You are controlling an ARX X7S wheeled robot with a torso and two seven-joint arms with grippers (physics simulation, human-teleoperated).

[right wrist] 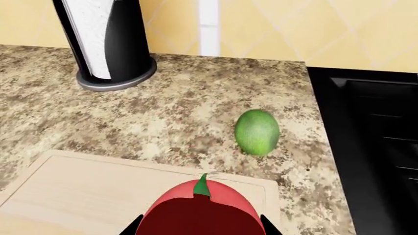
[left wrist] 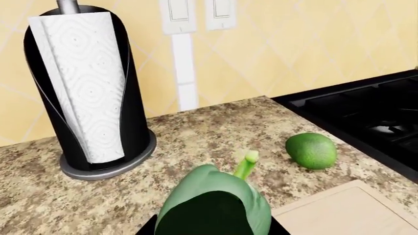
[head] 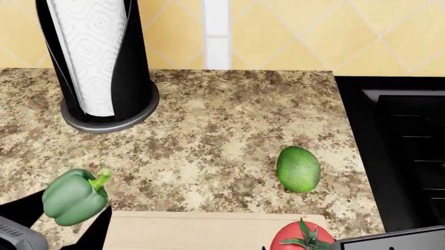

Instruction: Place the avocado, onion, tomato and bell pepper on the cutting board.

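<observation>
Head view: the left gripper clasps the lobed, smooth green bell pepper above the speckled granite counter, by the pale wooden cutting board. The egg-shaped avocado lies on the stone just beyond the board.

Left wrist view: a paper towel roll stands upright in its black holder.

Right wrist view: the right gripper grips the glossy red tomato over the board's corner.
</observation>
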